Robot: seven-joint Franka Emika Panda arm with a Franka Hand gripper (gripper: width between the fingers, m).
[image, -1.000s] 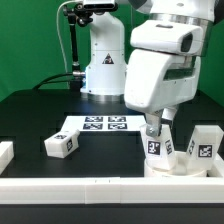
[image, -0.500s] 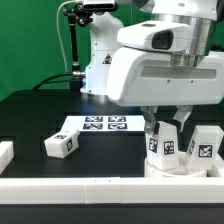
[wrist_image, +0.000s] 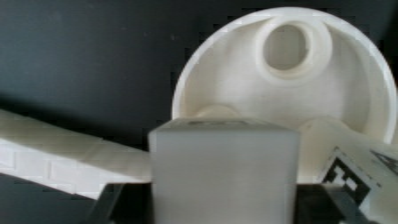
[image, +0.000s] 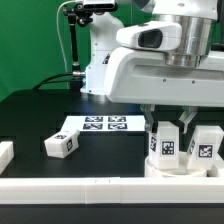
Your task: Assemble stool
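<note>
Currently | step: leg held upright on seat, near side of desk, exterior view's right | gripper apparently clamped on leg | next: align, screw into socket.

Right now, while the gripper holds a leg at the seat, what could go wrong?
1. The held leg stands close beside a second leg on the exterior view's right; the gripper might knock it.
2. Nothing visible clamps the seat; a sideways push could shift it and tilt the held leg.
</note>
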